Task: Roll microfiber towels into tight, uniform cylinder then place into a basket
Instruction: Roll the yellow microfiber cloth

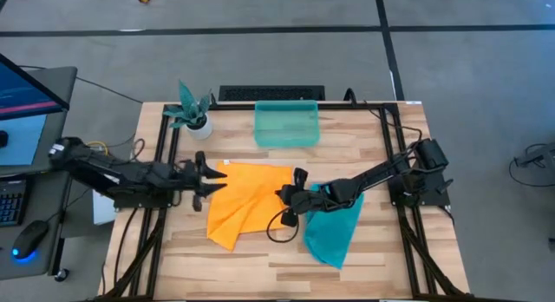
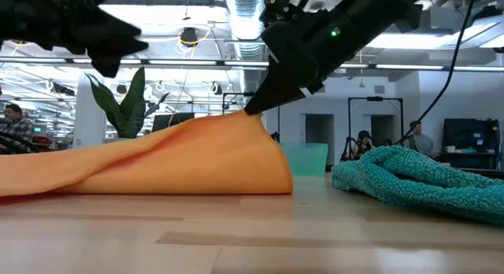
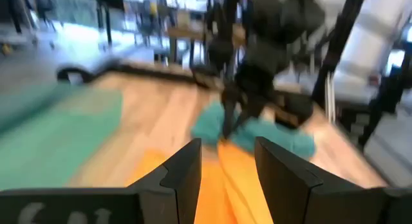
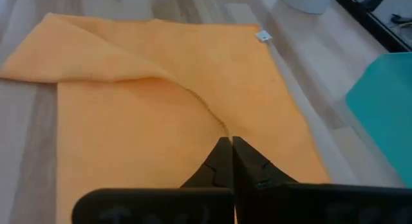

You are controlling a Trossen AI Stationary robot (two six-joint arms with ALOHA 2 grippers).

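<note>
The orange-yellow towel (image 1: 247,202) lies rumpled and partly folded over at the table's middle. The teal-blue towel (image 1: 334,228) lies bunched to its right, on the table. The basket (image 1: 287,124) stands empty at the far middle. My right gripper (image 1: 284,195) is shut on the orange towel near its right edge. My left gripper (image 1: 218,179) is open over the orange towel's left edge, above the cloth (image 2: 110,46). My right gripper pinches a raised fold of the orange towel (image 4: 222,130) between its two shut fingers, near the towel's right edge. The fingers slant down from the table's right side. The pinched spot (image 2: 253,116) stands up as a peak, and the rest of the towel lies slack on the table.
A small potted plant (image 1: 192,111) stands at the far left, beside the basket. The basket also shows in the right wrist view (image 4: 386,102). Bare wood lies along the near edge (image 1: 260,267). People show in the room beyond the table.
</note>
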